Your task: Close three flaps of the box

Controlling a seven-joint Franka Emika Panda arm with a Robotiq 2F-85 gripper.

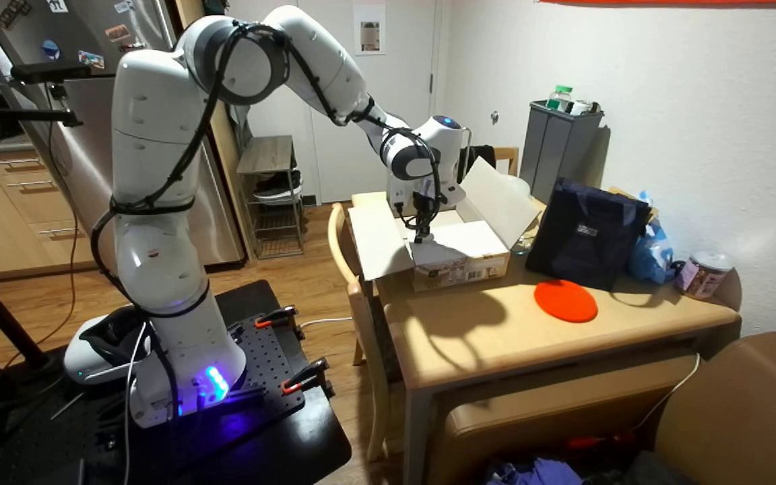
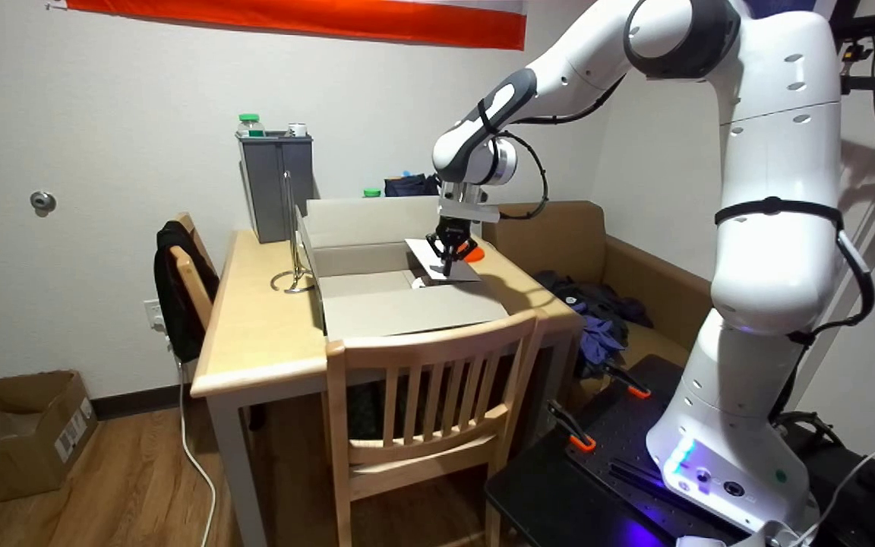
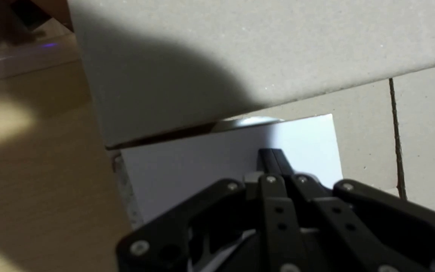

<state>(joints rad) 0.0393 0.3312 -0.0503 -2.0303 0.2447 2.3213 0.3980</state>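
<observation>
- Box (image 1: 459,271) sat on the wooden table (image 1: 509,337), open at the top.
- Folded-in flap (image 1: 472,237) tilted inward over the opening; chair-side flap (image 1: 378,241) and bag-side flap (image 1: 496,195) splayed outward.
- Gripper (image 3: 272,151) closed, fingers together, tips at the folded-in flap's pale face; couldn't tell if pressing or just above.
- Wrist view gave the close look: gap between folded-in flap and chair-side flap, whitish thing (image 3: 259,121) showing through it, identity unclear.
- Printed wall (image 1: 438,275) of the box showed only in an exterior view.
- Brown carton (image 2: 23,437) on the floor, open, likewise only in an exterior view.
- Red-orange disc (image 1: 565,301) lay whole in view on the table, near the dark bag (image 1: 580,236); from an exterior view the gripper covered part of that disc (image 2: 474,254).
- In the way: chair (image 2: 430,343) backrest hid the box's lower side in an exterior view; arm (image 1: 415,151) blocked some of the box's inside; gripper body filled the wrist view's lower part.
- Also on the table: wire stand (image 2: 296,272) just beside the box, gray bin (image 1: 560,148), blue bag (image 1: 651,259), jar (image 1: 703,275).
</observation>
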